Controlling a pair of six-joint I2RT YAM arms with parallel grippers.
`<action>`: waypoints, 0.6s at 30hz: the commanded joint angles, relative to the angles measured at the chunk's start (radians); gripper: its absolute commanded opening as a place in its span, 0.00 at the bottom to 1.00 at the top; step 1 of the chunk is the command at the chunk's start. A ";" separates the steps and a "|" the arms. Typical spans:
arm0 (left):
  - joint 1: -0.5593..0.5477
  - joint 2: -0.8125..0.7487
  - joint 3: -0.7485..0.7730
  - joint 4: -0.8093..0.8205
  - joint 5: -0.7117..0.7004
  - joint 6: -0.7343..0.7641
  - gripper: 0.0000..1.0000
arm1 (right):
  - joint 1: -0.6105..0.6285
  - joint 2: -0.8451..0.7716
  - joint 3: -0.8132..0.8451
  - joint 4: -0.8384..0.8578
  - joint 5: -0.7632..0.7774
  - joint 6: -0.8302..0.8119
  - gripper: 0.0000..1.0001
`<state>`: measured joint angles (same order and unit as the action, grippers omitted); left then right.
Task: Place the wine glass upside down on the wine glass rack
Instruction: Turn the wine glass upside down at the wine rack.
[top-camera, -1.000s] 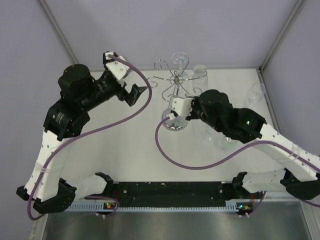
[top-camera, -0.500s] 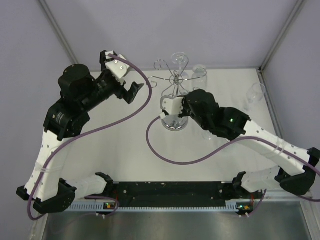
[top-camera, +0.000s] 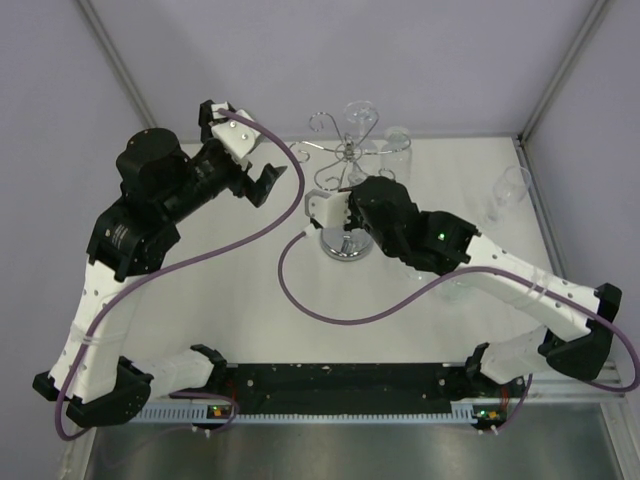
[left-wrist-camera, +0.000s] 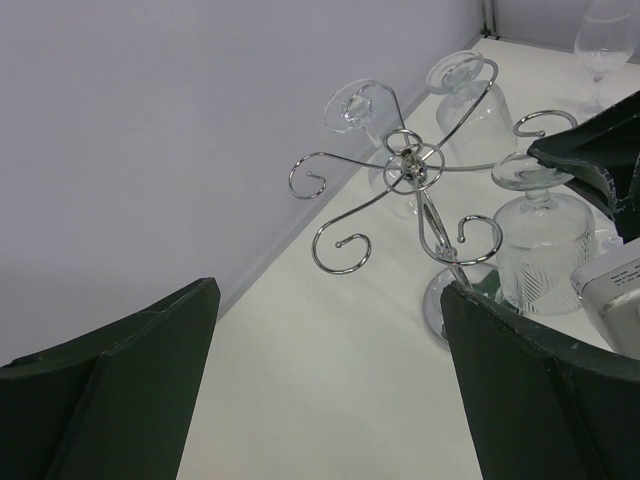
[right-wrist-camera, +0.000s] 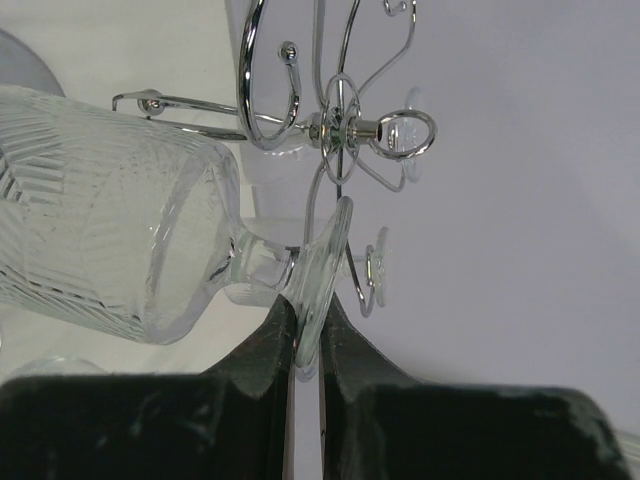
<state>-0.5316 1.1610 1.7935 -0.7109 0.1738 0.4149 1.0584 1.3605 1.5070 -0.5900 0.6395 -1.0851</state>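
The chrome wine glass rack (top-camera: 345, 158) stands at the back middle of the table on its round mirrored base (top-camera: 345, 247). My right gripper (right-wrist-camera: 308, 315) is shut on the foot of a cut-pattern wine glass (right-wrist-camera: 120, 240). It holds the glass upside down right beside the rack's post, with the foot level with a scroll arm (right-wrist-camera: 265, 120). The left wrist view shows the same glass (left-wrist-camera: 545, 250) hanging beside the post (left-wrist-camera: 432, 215). My left gripper (left-wrist-camera: 330, 380) is open and empty, left of the rack, also seen from above (top-camera: 270, 185).
Two glasses hang upside down on the rack's far arms (left-wrist-camera: 360, 105) (left-wrist-camera: 470, 95). A stemmed glass (top-camera: 510, 190) stands upright at the right back. Another glass (top-camera: 455, 290) shows partly under my right arm. Purple walls close the back and sides.
My right arm has carried the glass left and farther back, up against the rack's post. My left arm has barely moved.
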 joint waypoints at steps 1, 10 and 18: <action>0.002 -0.014 0.000 0.051 -0.007 0.002 0.99 | 0.015 -0.003 0.045 0.084 0.011 -0.015 0.00; 0.002 0.011 0.000 0.053 -0.002 0.001 0.99 | 0.032 -0.037 0.087 -0.046 -0.089 0.094 0.00; 0.004 0.023 0.000 0.044 0.009 -0.014 0.99 | 0.045 -0.061 0.114 -0.136 -0.181 0.188 0.00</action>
<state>-0.5316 1.1831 1.7931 -0.7082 0.1745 0.4141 1.0840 1.3449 1.5547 -0.7212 0.5323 -0.9688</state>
